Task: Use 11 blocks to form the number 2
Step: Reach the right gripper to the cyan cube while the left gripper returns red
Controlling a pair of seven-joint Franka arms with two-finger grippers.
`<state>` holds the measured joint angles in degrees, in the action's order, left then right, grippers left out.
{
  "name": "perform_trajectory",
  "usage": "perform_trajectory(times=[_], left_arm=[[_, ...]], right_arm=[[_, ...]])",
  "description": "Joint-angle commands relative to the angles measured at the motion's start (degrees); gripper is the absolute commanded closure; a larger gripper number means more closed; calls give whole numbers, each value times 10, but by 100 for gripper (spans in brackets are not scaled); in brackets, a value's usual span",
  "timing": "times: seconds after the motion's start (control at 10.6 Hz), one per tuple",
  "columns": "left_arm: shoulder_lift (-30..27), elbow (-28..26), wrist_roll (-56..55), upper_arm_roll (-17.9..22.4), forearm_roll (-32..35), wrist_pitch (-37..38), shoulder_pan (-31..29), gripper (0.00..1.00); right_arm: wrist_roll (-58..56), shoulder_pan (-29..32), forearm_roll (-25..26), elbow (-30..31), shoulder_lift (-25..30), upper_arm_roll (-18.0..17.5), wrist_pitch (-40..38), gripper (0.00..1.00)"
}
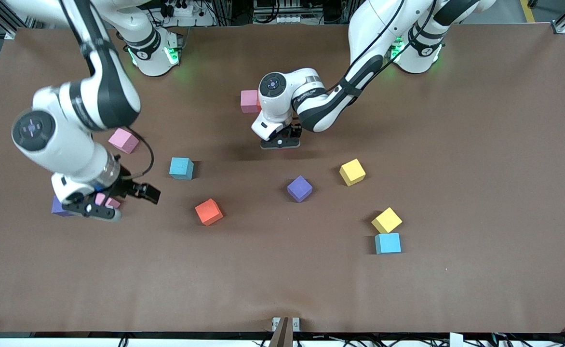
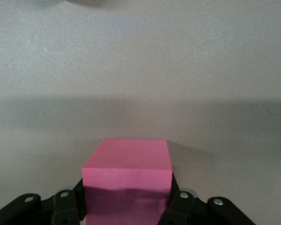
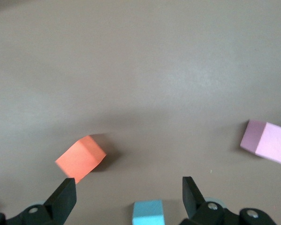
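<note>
My left gripper is shut on a pink block, held low over the middle of the table. Another pink block lies beside that hand, toward the robots' bases. My right gripper hangs open and empty over the right arm's end of the table. Loose blocks lie scattered: pink, light blue, orange, purple, two yellow, and a second light blue. No number 2 shows in view.
Under the right hand, parts of a purple block and a pink block peek out. The brown table is bare toward the left arm's end and along its front edge.
</note>
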<state>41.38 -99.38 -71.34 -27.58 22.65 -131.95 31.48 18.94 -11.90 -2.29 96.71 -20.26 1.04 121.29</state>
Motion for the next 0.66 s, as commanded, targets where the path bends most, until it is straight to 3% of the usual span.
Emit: perform_trajectory(times=[0.0, 0.19, 0.57], left_arm=[[5, -5, -20, 1, 16, -3, 5, 100], [4, -11, -31, 1, 16, -2, 10, 100], [-2, -22, -31, 0, 13, 2, 10, 100]], right_arm=[[-113, 47, -2, 14, -20, -18, 18, 0], [-140, 68, -13, 30, -43, -55, 28, 0], [-139, 63, -22, 154, -40, -73, 85, 0]])
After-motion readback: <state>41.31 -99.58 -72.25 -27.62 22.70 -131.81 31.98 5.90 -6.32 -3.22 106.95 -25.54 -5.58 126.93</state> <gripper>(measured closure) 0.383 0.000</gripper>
